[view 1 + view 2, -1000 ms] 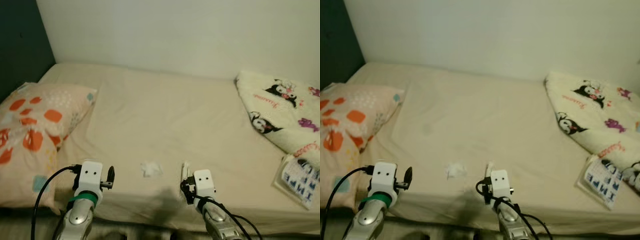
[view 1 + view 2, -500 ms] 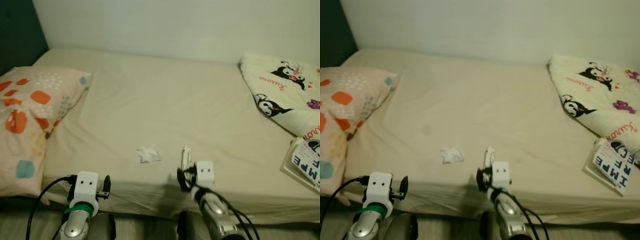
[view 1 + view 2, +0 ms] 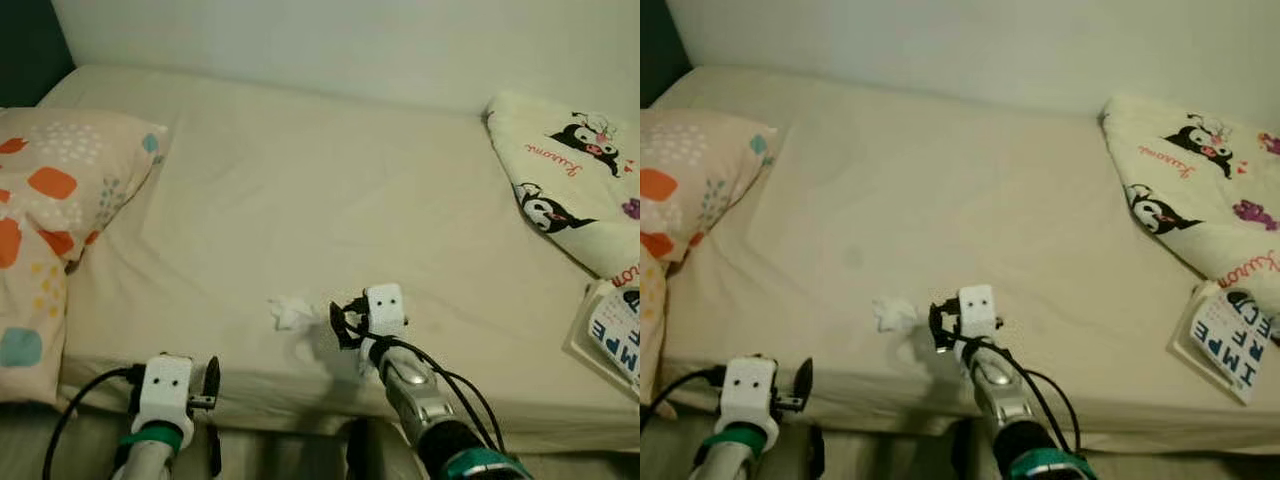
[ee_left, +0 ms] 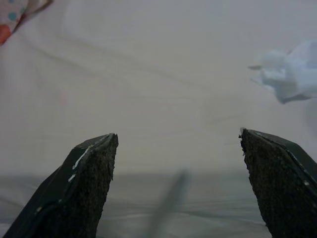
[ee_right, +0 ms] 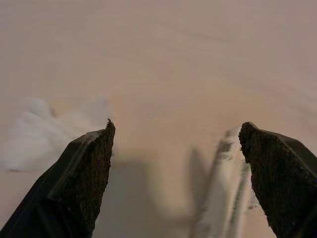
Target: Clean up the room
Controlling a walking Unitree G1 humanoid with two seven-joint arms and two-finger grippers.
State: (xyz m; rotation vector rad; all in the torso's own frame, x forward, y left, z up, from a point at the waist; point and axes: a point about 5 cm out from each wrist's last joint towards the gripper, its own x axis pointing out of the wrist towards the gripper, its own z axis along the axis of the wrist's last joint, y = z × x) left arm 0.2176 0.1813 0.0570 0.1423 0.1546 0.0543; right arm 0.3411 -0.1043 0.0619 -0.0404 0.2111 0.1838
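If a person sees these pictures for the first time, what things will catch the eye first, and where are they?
Probably the right gripper, open and reaching over the near edge of the bed, just beside a crumpled white tissue lying on the sheet. Next come the bright colours at the sides: an orange-spotted pillow at the robot's left and a cartoon-print blanket at its right. The left gripper hangs low at the bed's front edge.

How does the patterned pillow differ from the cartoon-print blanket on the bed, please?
The pillow lies at the robot's left end of the bed and bears orange and teal blotches on peach; the blanket is heaped at the right end, cream with black cartoon characters. The pillow looks plump and smooth, the blanket fleecy and rumpled. Both rest on the beige sheet.
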